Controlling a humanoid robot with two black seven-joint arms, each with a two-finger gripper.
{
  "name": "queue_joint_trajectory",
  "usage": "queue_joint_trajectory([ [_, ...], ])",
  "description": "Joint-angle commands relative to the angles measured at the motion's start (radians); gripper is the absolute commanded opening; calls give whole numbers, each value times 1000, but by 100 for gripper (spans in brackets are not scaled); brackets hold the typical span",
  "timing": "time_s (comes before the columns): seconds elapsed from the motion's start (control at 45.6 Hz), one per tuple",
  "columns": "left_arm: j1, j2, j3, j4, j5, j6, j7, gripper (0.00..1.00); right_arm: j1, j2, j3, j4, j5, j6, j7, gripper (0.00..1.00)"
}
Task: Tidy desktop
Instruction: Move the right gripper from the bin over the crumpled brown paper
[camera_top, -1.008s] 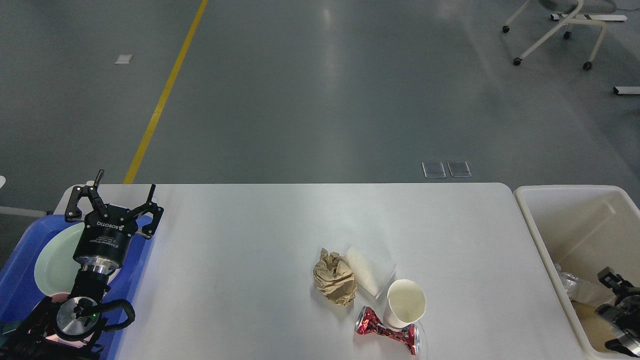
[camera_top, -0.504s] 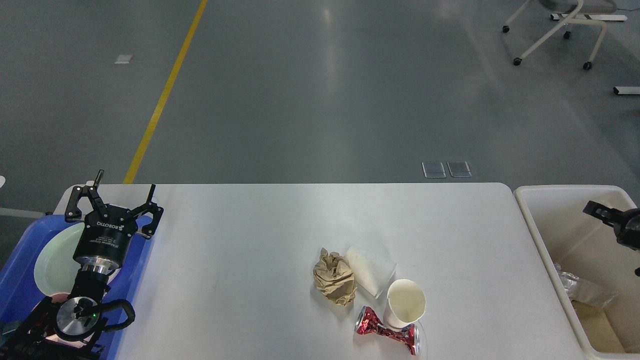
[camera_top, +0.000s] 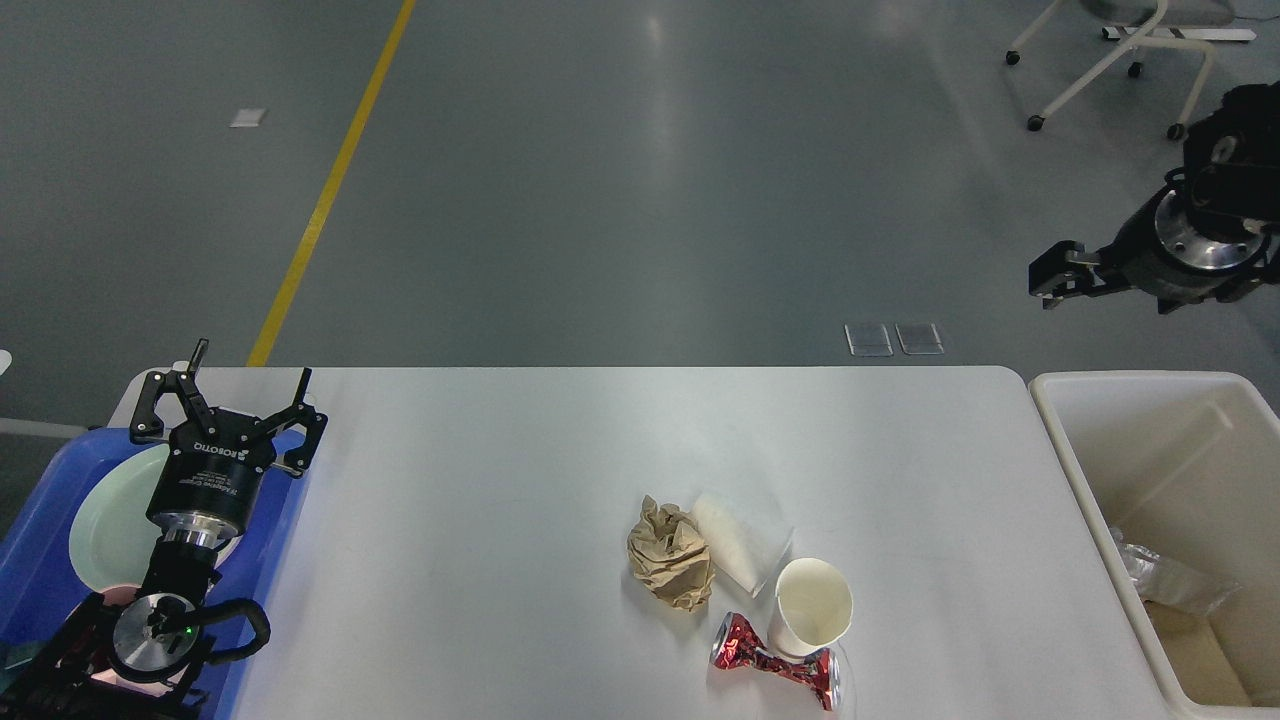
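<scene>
White counter (camera_top: 480, 480) fills the lower half of the head view, wide, rounded far corners, grey floor beyond. Blue tray (camera_top: 40, 560) overlaps its left end, pale green plate (camera_top: 105, 520) inside it. Cream bin (camera_top: 1170, 470) sits just off the right end, with crinkled clear plastic (camera_top: 1160, 580) and something brown at the bottom.

Litter cluster right of centre, near the front edge:
- crumpled brown paper (camera_top: 668, 553)
- white folded wrapper (camera_top: 735, 545) touching its right side
- white paper cup (camera_top: 810, 605) lying tilted, mouth towards the camera
- crushed red can (camera_top: 775, 662) just in front of the cup, touching it or nearly so

Left gripper (camera_top: 250, 388) hangs over the tray's far corner, fingers spread wide, nothing between them. Right gripper (camera_top: 1055, 280) is up high at the right edge, above the floor past the bin, pointing left. It's dark and seen side-on; fingers look pressed together, but I can't tell for sure. No object visible in it.

White wheeled chair base (camera_top: 1110, 60) top right, yellow floor line (camera_top: 330, 180) on the left.
</scene>
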Motion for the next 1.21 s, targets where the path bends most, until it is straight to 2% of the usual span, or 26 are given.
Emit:
queue_joint_trajectory([
  [0.0,0,0,0,0,0,0,1,96,169,97,5,96,4,185,0,100],
  [0.066,0,0,0,0,0,0,-1,96,253,106,13,191,24,221,0,100],
  [0.219,0,0,0,0,0,0,1,96,457,108,5,430,187,228,-1,100],
  [0.394,0,-2,0,0,0,0,1,96,516,122,5,605,279,202,-11,100],
  [0.57,0,0,0,0,0,0,1,96,508,111,-53,616,299,120,-31,100],
  [0.964,0,0,0,0,0,0,-1,96,510,122,-66,607,357,60,-29,100],
  [1.118,0,0,0,0,0,0,-1,96,510,126,-15,576,349,55,-29,100],
  [1.183,0,0,0,0,0,0,1,96,462,143,95,513,337,55,-29,100],
])
